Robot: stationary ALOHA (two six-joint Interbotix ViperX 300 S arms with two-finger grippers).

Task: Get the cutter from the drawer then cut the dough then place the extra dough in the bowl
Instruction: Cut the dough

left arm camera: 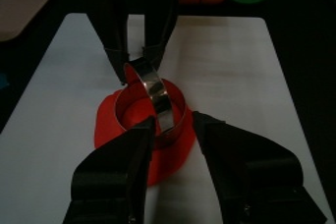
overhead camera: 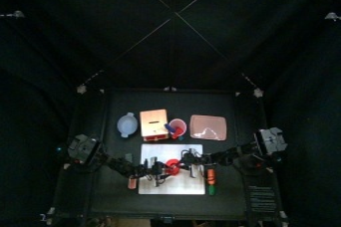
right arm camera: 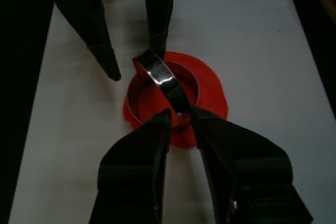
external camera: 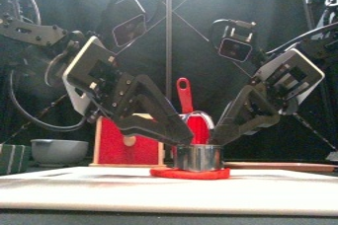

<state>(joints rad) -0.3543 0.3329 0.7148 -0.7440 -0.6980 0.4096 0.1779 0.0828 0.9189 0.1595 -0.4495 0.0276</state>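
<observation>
The round metal cutter [external camera: 199, 157] stands on the red dough disc [external camera: 189, 173] on the white cutting board [overhead camera: 170, 183]. My right gripper [right arm camera: 182, 115] comes down from the right and is shut on the cutter's near rim [right arm camera: 160, 73]. My left gripper [left arm camera: 175, 127] reaches in from the left, open, with its jaws on either side of the cutter's opposite rim [left arm camera: 152, 98]. The dough [left arm camera: 121, 130] shows around the cutter in both wrist views. Both grippers meet over the board's middle in the top view.
The wooden box with its red drawer front [external camera: 128, 142] stands behind the dough. The blue-grey bowl [external camera: 59, 150] sits at back left, the pink tray [overhead camera: 208, 126] at back right. A red cup with toy knives [external camera: 187, 99] is behind the cutter.
</observation>
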